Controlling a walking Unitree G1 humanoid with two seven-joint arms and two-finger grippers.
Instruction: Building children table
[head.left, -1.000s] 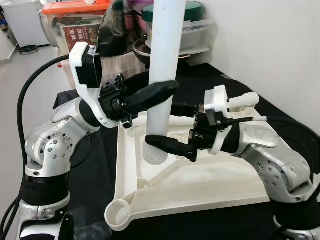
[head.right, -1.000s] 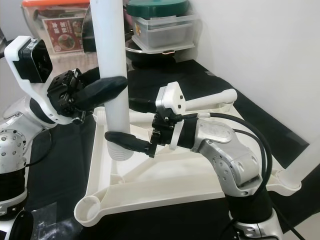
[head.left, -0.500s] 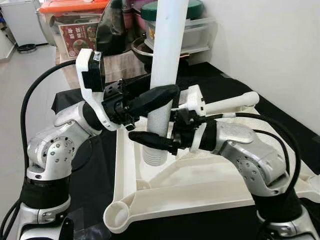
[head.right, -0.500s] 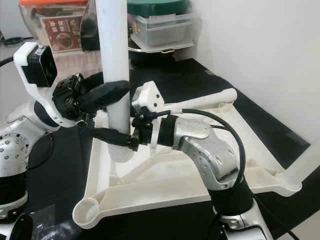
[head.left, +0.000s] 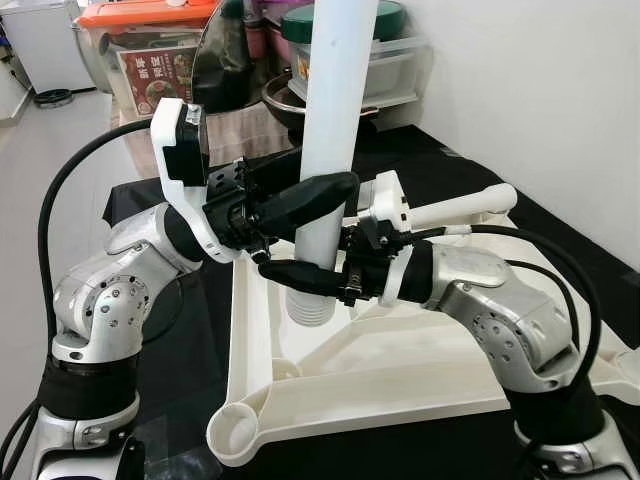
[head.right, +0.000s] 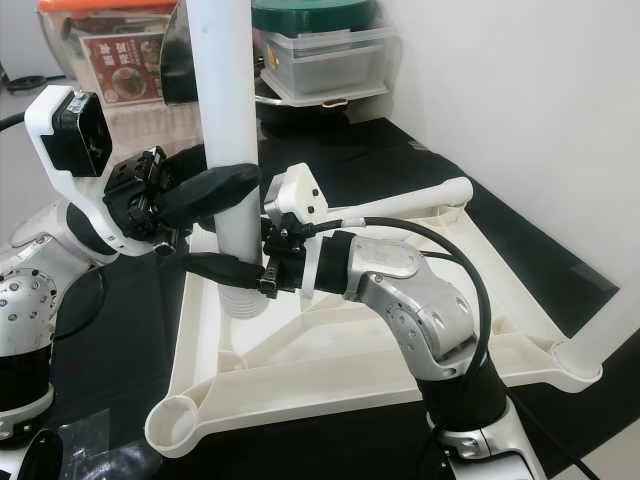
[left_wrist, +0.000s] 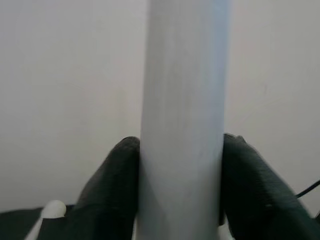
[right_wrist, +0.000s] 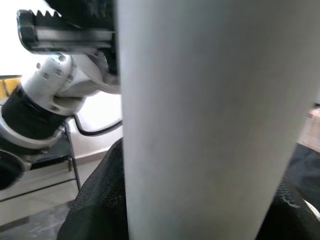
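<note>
A white table top (head.left: 400, 370) lies upside down on a black cloth. A white table leg (head.left: 335, 120) is held upright in the air with its ribbed foot above the table top. My left gripper (head.left: 335, 182) is shut on the leg at mid height, and the left wrist view has a black finger (left_wrist: 112, 185) on each side of the leg (left_wrist: 182, 125). My right gripper (head.left: 305, 272) reaches in from the right and is shut on the same leg just above its ribbed foot, below the left gripper. Close up, the right wrist view has the leg (right_wrist: 200, 125) between its dark fingers.
A second white leg (head.left: 470, 203) lies across the far right corner. Another leg (head.right: 612, 325) stands at the near right corner. The near left socket (head.left: 235, 430) holds nothing. Lidded plastic containers (head.left: 385, 40) and an orange-lidded box (head.left: 150, 15) stand behind. A white wall is to the right.
My right gripper swung left from beside the leg and closed around its lower part. The left gripper has kept its hold on the leg. The camera shifted slightly.
</note>
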